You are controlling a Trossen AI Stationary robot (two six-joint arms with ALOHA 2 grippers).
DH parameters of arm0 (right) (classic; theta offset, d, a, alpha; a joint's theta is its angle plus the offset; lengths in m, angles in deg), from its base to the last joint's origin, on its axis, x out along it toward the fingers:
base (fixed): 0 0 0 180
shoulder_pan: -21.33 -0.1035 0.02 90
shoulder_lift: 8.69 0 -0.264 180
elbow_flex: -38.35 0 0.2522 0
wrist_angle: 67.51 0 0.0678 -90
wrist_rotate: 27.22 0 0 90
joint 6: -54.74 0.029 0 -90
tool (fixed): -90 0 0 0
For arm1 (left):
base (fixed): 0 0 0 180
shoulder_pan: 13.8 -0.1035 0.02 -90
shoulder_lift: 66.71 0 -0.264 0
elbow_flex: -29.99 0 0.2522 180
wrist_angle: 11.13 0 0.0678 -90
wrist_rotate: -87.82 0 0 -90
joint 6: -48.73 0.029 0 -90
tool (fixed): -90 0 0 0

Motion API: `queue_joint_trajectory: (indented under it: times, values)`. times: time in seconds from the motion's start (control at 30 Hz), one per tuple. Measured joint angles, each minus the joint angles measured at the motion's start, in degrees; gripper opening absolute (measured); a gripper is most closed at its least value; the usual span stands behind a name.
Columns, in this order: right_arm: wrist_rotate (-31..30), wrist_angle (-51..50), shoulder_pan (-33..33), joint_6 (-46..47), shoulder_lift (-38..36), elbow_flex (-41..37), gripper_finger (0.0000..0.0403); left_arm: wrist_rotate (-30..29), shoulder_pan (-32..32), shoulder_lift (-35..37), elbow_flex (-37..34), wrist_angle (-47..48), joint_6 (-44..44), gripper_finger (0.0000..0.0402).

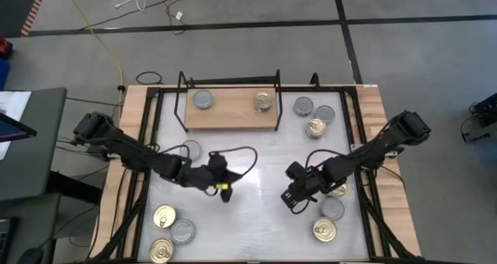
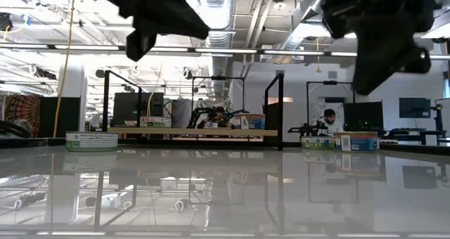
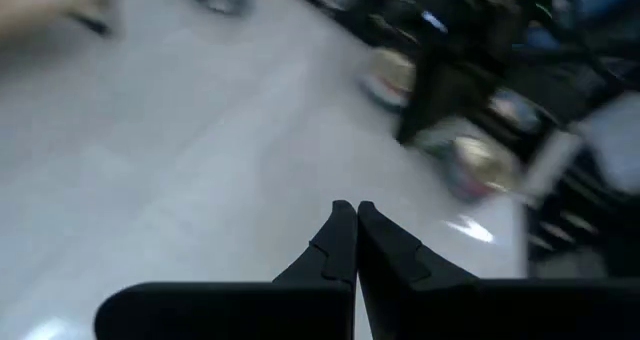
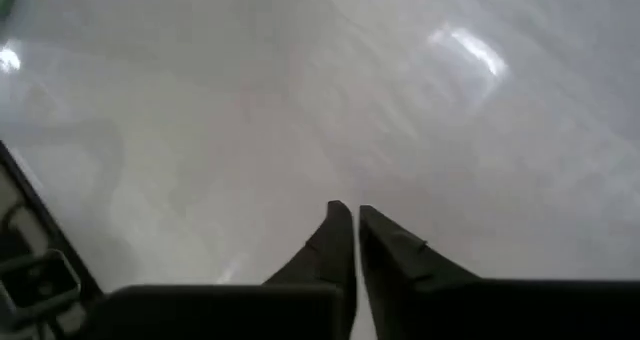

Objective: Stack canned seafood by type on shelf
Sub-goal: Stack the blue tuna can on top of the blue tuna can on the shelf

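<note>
The shelf [image 1: 233,115] is a light wooden board in a black wire frame at the table's far middle. One grey-topped can [image 1: 203,100] and one gold-topped can [image 1: 264,102] stand on it. Other cans rest on the white tabletop in groups: three right of the shelf [image 1: 315,128], one grey can [image 1: 190,150] by the left arm, three at the near left [image 1: 165,216] and three at the near right [image 1: 333,209]. My left gripper [image 1: 224,192] [image 3: 355,212] hovers shut over the table's middle. My right gripper [image 1: 291,202] [image 4: 350,215] hovers shut to its right, beside the near-right cans.
Black frame rails [image 1: 147,140] run along the left and right sides of the white tabletop [image 1: 256,225]. The shelf's wire uprights [image 2: 280,109] rise above the board. In the low view both arms [image 2: 162,14] hang above the surface. People sit in the room beyond.
</note>
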Motion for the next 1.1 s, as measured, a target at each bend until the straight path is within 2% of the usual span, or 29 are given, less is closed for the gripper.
queue_joint_trajectory:
  times: [0.1,0.2,0.33,0.43,0.6,0.7,0.87,1.0,1.1]
  values:
    - [0.95,-8.36,-0.15,-0.06,0.0,4.22,0.0013,0.41,0.21,0.1,-3.15,-2.5,2.11,0.0]
    - [2.65,-18.16,-0.13,3.0,-0.04,8.51,0.0016,0.41,0.15,0.04,-4.23,0.63,2.63,0.0]
    - [3.77,-31.85,0.03,6.8,-0.07,12.21,0.0016,1.46,0.31,0.06,-4.48,2.14,-2.49,0.0]
    - [5.85,-40.5,0.81,9.09,-0.07,13.13,0.0015,2.28,1.15,0.02,-4.51,0.7,4.06,0.0]
    - [9.88,-53.57,3.93,14.88,0.02,13.13,0.0014,7.34,2.34,0.04,-4.51,-2.33,14.23,0.0]
    - [10.41,-55.66,5.98,17.45,0.02,13.13,0.0014,10.26,1.77,0.04,-4.51,-2.52,17.35,0.0]
    - [11.96,-52.24,7.54,19.42,1.0,12.02,0.0014,17.03,0.24,1.16,-6.17,-5.3,21.25,0.0]
    - [15.41,-52.51,6.98,19.2,4.02,9.85,0.0014,19.45,-0.55,5.28,-13.69,-14.17,20.77,0.0]
    - [17.46,-51.75,6.54,19.19,6.23,8.87,0.0014,19.53,-0.55,10.92,-19.32,-15.56,18.72,0.0]
